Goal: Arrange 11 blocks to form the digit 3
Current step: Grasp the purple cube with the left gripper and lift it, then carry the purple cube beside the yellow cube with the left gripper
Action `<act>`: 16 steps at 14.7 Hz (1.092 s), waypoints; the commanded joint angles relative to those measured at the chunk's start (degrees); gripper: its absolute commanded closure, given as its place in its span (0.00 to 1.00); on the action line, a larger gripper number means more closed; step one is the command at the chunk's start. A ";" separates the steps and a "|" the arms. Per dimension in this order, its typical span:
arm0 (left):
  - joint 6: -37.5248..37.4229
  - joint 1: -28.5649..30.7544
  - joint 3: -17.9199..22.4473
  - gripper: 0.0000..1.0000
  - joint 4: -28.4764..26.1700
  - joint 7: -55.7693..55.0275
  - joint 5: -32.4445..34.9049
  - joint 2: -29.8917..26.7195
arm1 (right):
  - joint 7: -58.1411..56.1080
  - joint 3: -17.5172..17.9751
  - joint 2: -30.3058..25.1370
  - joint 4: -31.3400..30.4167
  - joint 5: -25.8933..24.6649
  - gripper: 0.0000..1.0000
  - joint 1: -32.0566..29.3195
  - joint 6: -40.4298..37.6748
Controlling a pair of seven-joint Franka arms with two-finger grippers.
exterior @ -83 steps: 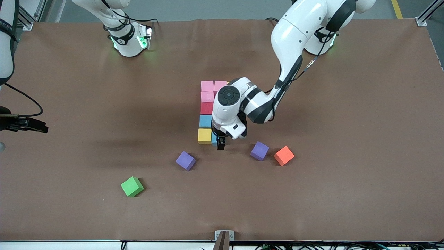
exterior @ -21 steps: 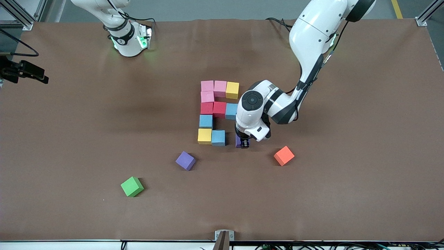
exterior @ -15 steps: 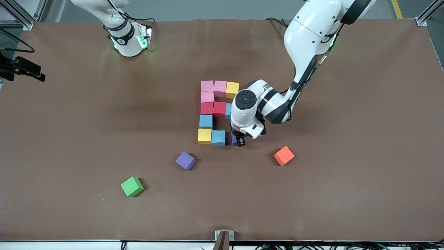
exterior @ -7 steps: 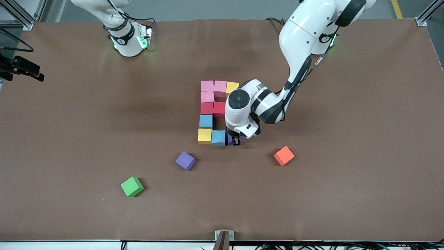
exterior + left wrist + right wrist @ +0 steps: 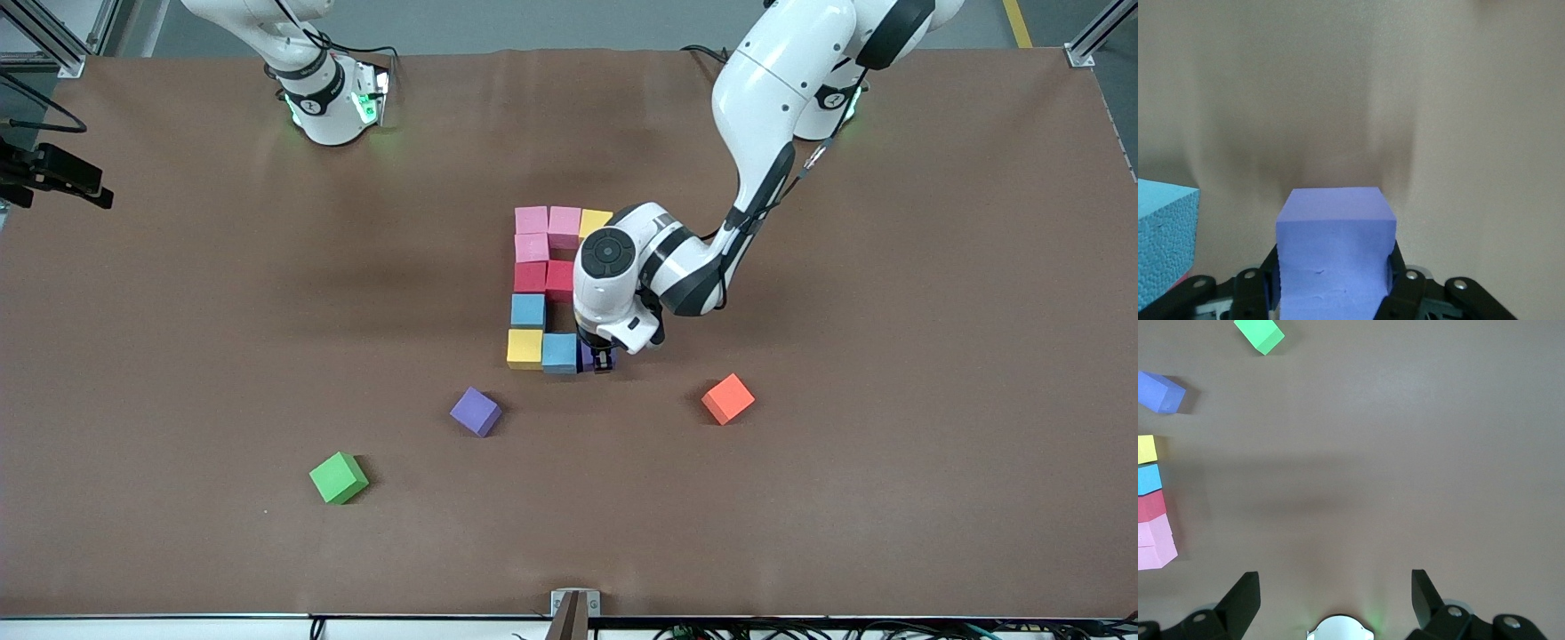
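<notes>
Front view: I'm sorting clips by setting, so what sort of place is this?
Probably a robotics lab bench: two white arms mounted at a brown-covered table, aluminium frame posts at its corners, and foam cubes, like the green cube, as practice objects.

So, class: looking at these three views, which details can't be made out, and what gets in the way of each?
- Front view: the left arm's wrist hides the middle row's end and most of the purple cube in the left gripper.
- Left wrist view: the frame edge cuts off the light blue cube; whether the purple cube touches the table isn't visible.
- Right wrist view: the right gripper is open; the edge cuts the pink cubes.
</notes>
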 commanded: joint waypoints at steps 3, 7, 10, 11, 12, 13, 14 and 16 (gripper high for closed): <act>0.38 -1.29 0.12 0.72 2.88 -0.99 0.66 3.71 | -0.55 -0.12 -0.43 -0.17 -0.02 0.00 0.33 -0.11; 0.82 -1.29 0.12 0.72 2.97 -0.90 0.75 3.89 | -0.55 -0.12 -0.43 -0.17 -0.02 0.00 0.41 -0.11; 0.99 -1.29 0.12 0.72 2.97 -0.73 0.75 3.89 | -0.55 -0.12 -0.43 -0.17 -0.02 0.00 0.41 -0.11; 0.99 -1.29 0.12 0.72 2.97 -0.72 0.75 3.89 | -0.55 -0.12 -0.43 -0.17 -0.02 0.00 0.41 -0.11; 0.99 -1.29 0.12 0.72 2.97 -0.64 0.84 3.89 | -0.55 -0.03 -0.43 -0.17 -0.02 0.00 0.41 -0.11; 1.08 -1.29 0.12 0.72 3.14 -0.55 0.84 3.89 | -0.55 -0.12 -0.43 -0.17 -0.02 0.00 0.41 -0.11; 1.08 -1.29 0.12 0.72 3.23 -0.46 0.84 3.89 | -0.55 -0.12 -0.43 -0.17 -0.02 0.00 0.41 -0.11; 1.17 -1.29 0.12 0.72 3.32 -0.37 0.84 3.98 | -0.55 -0.12 -0.43 -0.17 -0.02 0.00 0.41 -0.02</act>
